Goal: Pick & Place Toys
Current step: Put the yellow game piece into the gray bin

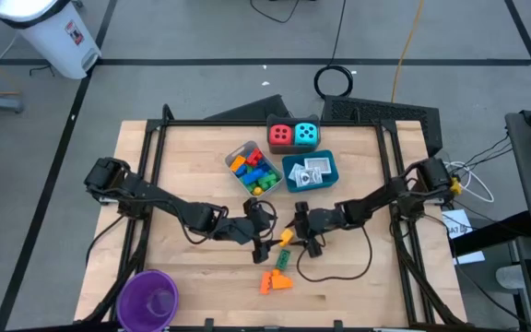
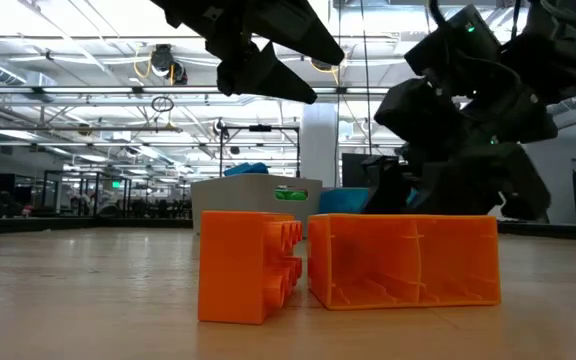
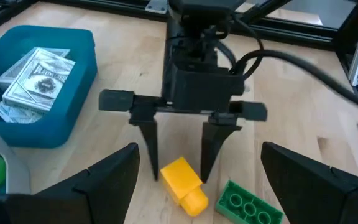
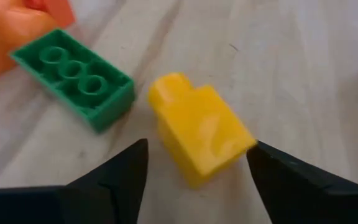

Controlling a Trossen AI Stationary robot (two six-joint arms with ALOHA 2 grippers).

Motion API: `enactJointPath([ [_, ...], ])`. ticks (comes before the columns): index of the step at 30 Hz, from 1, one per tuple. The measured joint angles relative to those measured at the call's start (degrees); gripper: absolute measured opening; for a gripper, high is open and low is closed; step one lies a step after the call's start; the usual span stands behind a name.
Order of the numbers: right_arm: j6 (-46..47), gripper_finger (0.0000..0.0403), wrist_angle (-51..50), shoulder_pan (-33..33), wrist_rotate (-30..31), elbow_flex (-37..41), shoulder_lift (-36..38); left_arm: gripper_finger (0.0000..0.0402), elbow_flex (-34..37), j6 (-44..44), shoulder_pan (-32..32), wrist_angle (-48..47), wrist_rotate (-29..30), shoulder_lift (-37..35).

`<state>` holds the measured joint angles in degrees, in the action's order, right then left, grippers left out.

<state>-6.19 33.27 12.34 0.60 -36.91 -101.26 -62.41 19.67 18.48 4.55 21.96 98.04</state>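
A yellow brick (image 4: 201,127) lies on the table next to a green brick (image 4: 73,74), with two orange bricks (image 1: 275,279) nearer the front edge. My right gripper (image 4: 194,165) is low over the table and open, one finger on each side of the yellow brick (image 3: 182,177). My left gripper (image 1: 265,232) hangs open just left of it, above the table, facing the right gripper and holding nothing. A grey tray (image 1: 238,152) of coloured bricks, a blue tray (image 1: 330,166) of white packets and two dice (image 1: 293,135) stand farther back. My right gripper comes at the yellow brick slanting down from the table's right side, its fingers (image 3: 211,146) standing across the brick. The brick lies flat on the table. One corner (image 4: 250,142) is very close to a finger; whether they touch, I cannot tell.
A purple cup (image 1: 148,297) stands at the front left corner. The two orange bricks (image 2: 248,265) lie side by side near the front edge. Bare wood spreads to the left and right of the arms. The table's black frame (image 1: 155,138) runs along its sides.
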Motion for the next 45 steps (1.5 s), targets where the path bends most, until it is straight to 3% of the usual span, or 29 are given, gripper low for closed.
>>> enactJointPath([
  [7,0.0,0.0189,3.8,0.1,-4.1,0.0,-0.1,0.0341,0.0,0.2,0.1,0.0,0.0,0.0],
  [17,1.0,0.0105,4.2,0.1,-3.8,0.0,-0.1,0.0342,0.0,0.1,0.1,0.0,0.0,0.0],
  [25,1.0,0.0110,3.9,0.1,-3.6,0.0,0.1,0.0342,0.0,0.2,0.1,0.0,0.0,0.0],
  [31,1.1,0.0094,-2.0,1.1,-3.0,0.0,9.2,0.0343,0.0,3.4,0.1,0.0,0.0,0.0],
  [39,2.6,0.0092,-12.1,7.6,7.2,0.0,26.5,0.0344,0.0,5.0,0.2,1.0,0.0,0.0],
  [45,1.2,0.0092,-11.8,12.5,11.0,0.2,28.9,0.0345,0.0,-1.3,1.4,11.7,0.0,4.0],
])
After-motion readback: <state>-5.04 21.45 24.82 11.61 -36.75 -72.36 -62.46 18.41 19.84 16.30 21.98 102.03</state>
